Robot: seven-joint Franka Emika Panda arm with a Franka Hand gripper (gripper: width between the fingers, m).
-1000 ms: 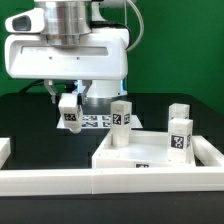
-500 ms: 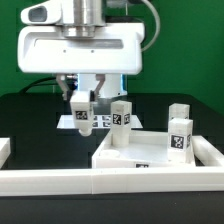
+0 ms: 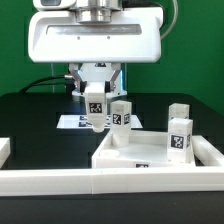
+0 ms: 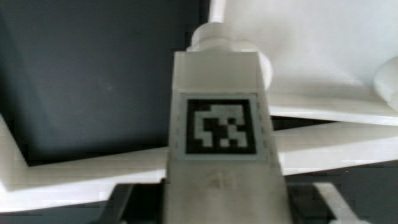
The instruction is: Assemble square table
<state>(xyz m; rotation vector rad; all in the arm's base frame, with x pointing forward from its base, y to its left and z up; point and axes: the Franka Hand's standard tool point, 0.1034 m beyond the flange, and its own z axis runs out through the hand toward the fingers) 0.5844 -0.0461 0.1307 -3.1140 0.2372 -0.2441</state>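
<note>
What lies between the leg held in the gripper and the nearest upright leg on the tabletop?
Nothing: in the exterior view, held leg and upright leg are parted by a bare gap.

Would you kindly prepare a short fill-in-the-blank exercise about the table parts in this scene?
1. The claw is shut on one white ____.
2. The number of legs already standing on the tabletop is ____.
3. The held leg hangs ____ the table surface, not resting on it.

Missing words: leg; three; above

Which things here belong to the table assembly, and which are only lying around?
Belong to the job:
- tabletop
- leg held in the fingers
- three legs standing on the tabletop

Only lying about:
- marker board
- white border wall
</note>
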